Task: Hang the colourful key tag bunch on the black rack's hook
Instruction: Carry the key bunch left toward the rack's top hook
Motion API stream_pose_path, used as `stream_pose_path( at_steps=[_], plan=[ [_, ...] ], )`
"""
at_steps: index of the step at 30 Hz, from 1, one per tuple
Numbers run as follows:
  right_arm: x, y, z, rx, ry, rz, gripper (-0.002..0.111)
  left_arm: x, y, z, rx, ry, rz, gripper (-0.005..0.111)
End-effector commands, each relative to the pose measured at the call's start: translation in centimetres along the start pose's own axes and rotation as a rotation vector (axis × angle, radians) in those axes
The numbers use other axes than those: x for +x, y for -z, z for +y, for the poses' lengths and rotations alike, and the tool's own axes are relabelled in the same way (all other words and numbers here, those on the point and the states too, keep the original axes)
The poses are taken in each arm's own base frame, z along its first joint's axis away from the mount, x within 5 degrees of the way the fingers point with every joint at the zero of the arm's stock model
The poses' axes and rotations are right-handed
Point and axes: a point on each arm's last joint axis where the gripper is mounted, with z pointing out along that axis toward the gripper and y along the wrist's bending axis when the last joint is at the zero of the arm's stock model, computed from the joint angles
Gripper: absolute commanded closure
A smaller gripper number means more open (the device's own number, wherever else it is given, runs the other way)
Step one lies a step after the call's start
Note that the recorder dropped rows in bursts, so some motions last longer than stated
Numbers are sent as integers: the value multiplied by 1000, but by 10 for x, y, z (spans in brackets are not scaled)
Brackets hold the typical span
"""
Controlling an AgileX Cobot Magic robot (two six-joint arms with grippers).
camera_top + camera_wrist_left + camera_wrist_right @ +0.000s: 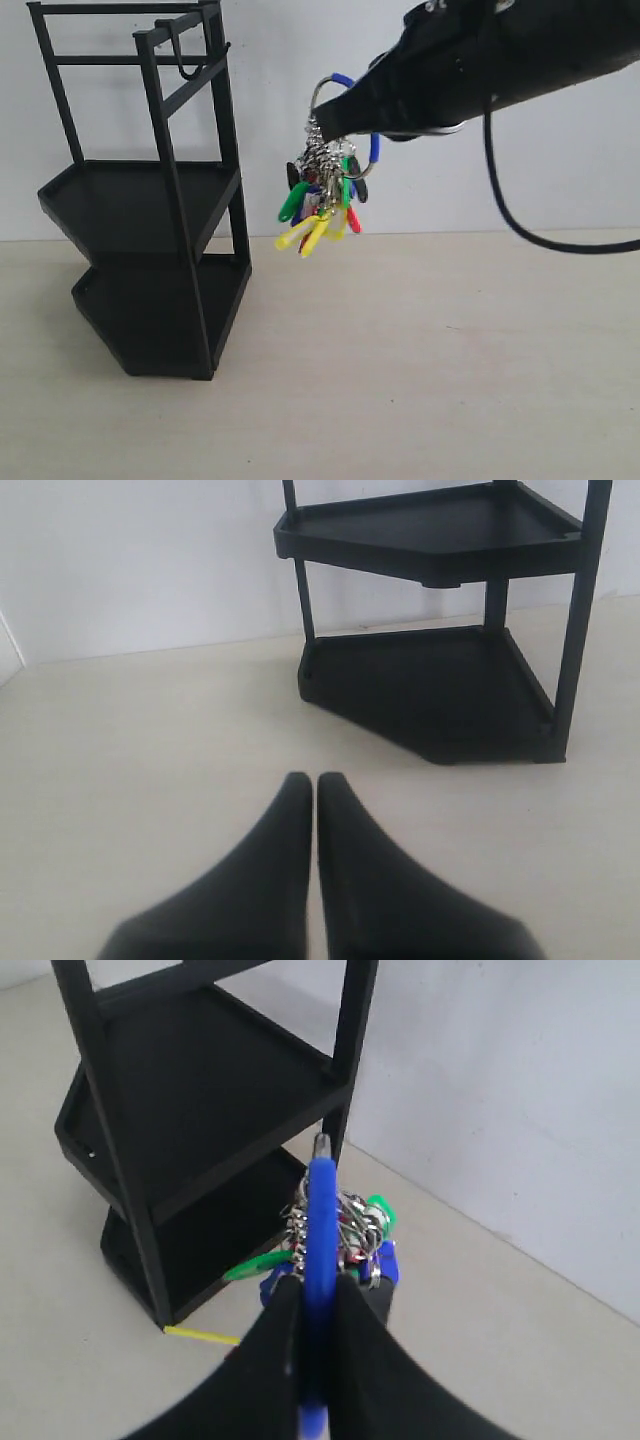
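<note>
Exterior view: colourful key tag bunch [320, 195] hangs mid-air from right fingers [285, 1310] pinched tight on its blue sleeve, right of black rack [150, 260], lower than hook [185, 55]; left fingers [295, 805] pressed together, empty, over desk [150, 730].

We find the tall black metal rack [130, 200] on the tabletop [450, 380], left of the colourful key tag bunch [322, 195] held aloft.

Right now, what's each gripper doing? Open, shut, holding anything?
Left gripper: shut, empty.
Right gripper: shut on the colourful key tag bunch, gripping its blue-sleeved ring, with the tags hanging free in the air.
</note>
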Motion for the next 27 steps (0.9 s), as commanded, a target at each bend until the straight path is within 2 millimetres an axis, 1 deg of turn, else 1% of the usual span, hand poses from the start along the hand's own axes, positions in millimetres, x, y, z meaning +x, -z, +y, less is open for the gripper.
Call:
stream_pose_path(
  at_steps=[1,3,6,10,13,15,17,19,21,22,23,24,25,27],
  plan=[
    [-11,-10,8,83,84,-119,109,-1,0,0,1,4,-10,102],
    [-11,-12,13,130,106,-111,109,-1,0,0,1,4,-10,102],
    [-13,-8,24,246,177,-101,109,-1,0,0,1,4,-10,102],
    [-22,0,41,371,212,-184,109,-1,0,0,1,4,-10,102],
    [-26,1,51,368,228,-217,109,-1,0,0,1,4,-10,102],
    [-30,-3,53,368,258,-215,109,-1,0,0,1,4,-10,102],
    [-32,-9,54,363,213,-197,109,-1,0,0,1,4,-10,102],
    [-33,-16,60,299,210,-179,109,-1,0,0,1,4,-10,102],
    [-33,-23,68,230,273,-179,109,-1,0,0,1,4,-10,102],
    [-35,-26,69,230,262,-181,109,-1,0,0,1,4,-10,102],
    [-37,-28,66,255,213,-174,109,-1,0,0,1,4,-10,102],
    [-39,-30,63,294,166,-162,109,-1,0,0,1,4,-10,102],
    [-41,-32,60,338,159,-142,109,-1,0,0,1,4,-10,102],
    [-43,-38,61,350,266,-106,109,-1,0,0,1,4,-10,102]
  ],
)
